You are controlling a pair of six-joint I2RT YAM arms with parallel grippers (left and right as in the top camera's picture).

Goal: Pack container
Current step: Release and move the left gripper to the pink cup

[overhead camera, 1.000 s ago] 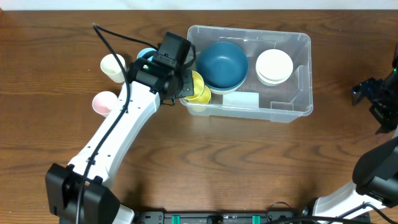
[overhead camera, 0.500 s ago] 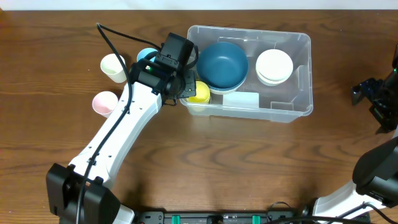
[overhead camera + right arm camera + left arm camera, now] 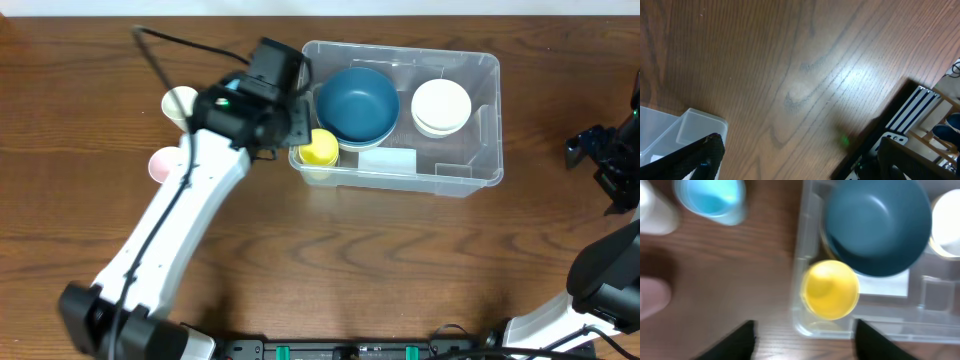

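The container (image 3: 450, 180) stands toward the far edge of the table (image 3: 350, 270), a little right of its middle. Inside, a large bowl (image 3: 357, 103) fills the left half. A cup (image 3: 319, 149) stands in the near left corner just beside it, and a stack of small bowls (image 3: 441, 106) sits toward the right end. On the table, a second cup (image 3: 710, 197) stands near the container's left wall. A third cup (image 3: 178, 103) is farther left, and a fourth cup (image 3: 160, 165) stands in front of that.
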